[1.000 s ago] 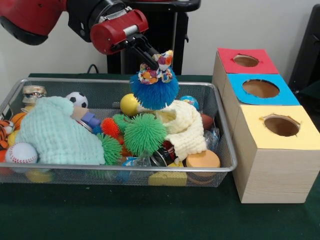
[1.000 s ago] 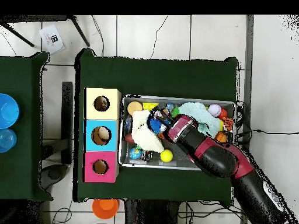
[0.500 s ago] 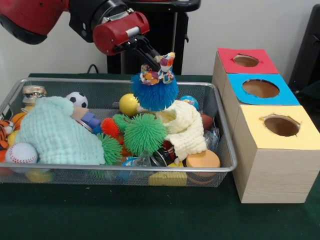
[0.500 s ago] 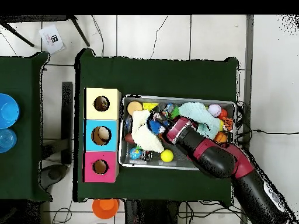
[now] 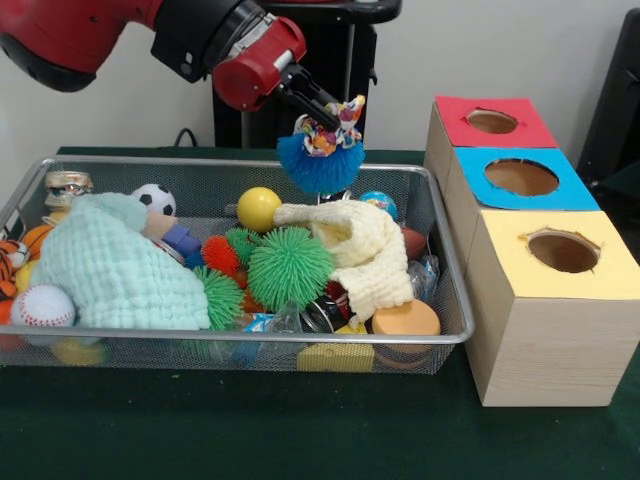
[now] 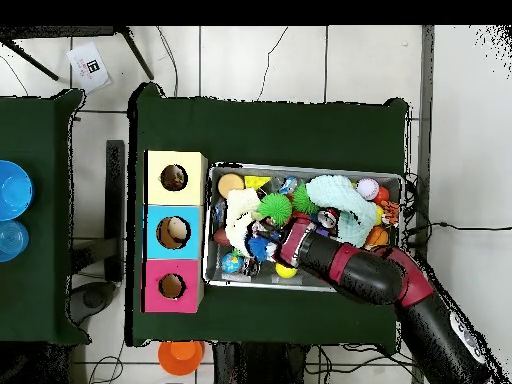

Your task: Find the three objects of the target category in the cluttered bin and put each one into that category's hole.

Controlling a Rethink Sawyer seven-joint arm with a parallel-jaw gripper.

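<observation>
My gripper [image 5: 322, 118] is shut on a blue spiky ball [image 5: 320, 166] by the multicoloured bow on its top. The ball hangs clear above the back of the wire mesh bin [image 5: 300, 338], over the cream cloth [image 5: 365, 245]. In the overhead view the gripper [image 6: 275, 243] and the blue spiky ball [image 6: 260, 246] sit over the bin's half nearer the boxes. To the right stand three wooden boxes, each with a hole: red [image 5: 491, 121], blue [image 5: 521, 177] and yellow [image 5: 563, 251]. A large green spiky ball [image 5: 289, 267] and smaller orange and green ones lie in the bin's middle.
The bin also holds a mint cloth [image 5: 115, 270], a yellow ball [image 5: 258, 209], a soccer ball [image 5: 154, 198], a baseball [image 5: 42, 306] and an orange disc [image 5: 404, 320]. The boxes rise higher than the bin's rim.
The gripper has carried the blue spiky ball a little toward the boxes. The cream cloth below it now shows in full in the front view.
</observation>
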